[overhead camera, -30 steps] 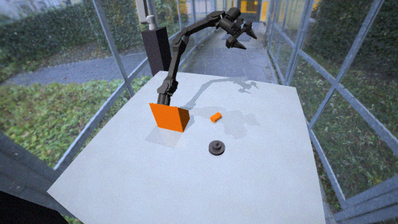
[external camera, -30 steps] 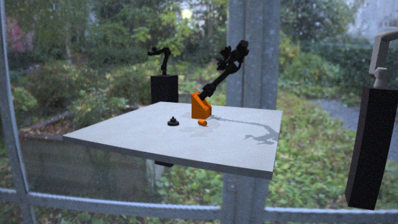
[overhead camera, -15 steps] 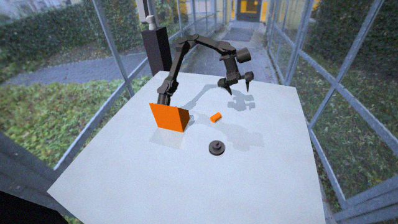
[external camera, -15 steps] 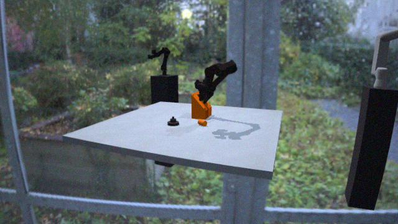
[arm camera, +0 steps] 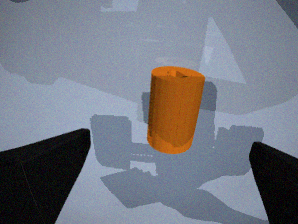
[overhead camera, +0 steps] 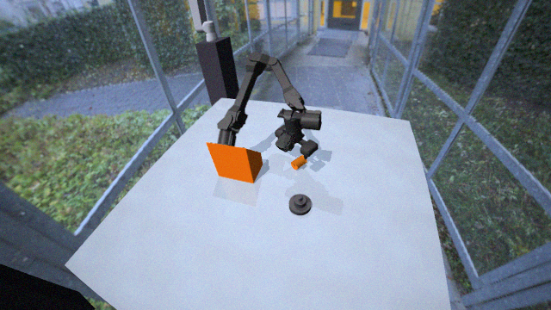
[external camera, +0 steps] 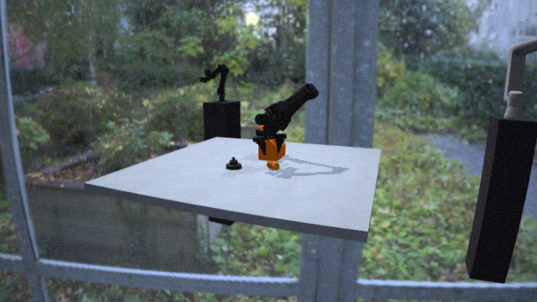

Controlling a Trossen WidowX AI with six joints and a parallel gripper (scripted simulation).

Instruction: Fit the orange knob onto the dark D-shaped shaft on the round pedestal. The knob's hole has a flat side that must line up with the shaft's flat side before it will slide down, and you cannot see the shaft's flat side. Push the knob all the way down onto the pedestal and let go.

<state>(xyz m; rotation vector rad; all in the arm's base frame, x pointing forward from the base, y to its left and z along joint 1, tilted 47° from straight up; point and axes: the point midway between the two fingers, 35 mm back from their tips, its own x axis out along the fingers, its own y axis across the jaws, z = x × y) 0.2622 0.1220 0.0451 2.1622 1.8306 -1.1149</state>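
Observation:
The orange knob (overhead camera: 299,163) (external camera: 273,165) (arm camera: 175,110) lies on its side on the table. In the wrist view its end face with the hole is at the top, and the hole's flat side cannot be made out. My gripper (external camera: 271,154) (arm camera: 173,145) is open and empty, pointing down above the knob, with one finger to each side of it in the wrist view. The round dark pedestal (overhead camera: 300,209) (external camera: 233,167) stands on the table apart from the knob, with its shaft (overhead camera: 300,198) (external camera: 233,158) upright and bare.
A large orange block (overhead camera: 232,164) (external camera: 273,148) with a sloping face stands beside the arm's base, left of the knob in the top view. The pale table (overhead camera: 258,258) (external camera: 201,189) carries these things. Dark pillars with other arms stand beyond its edges.

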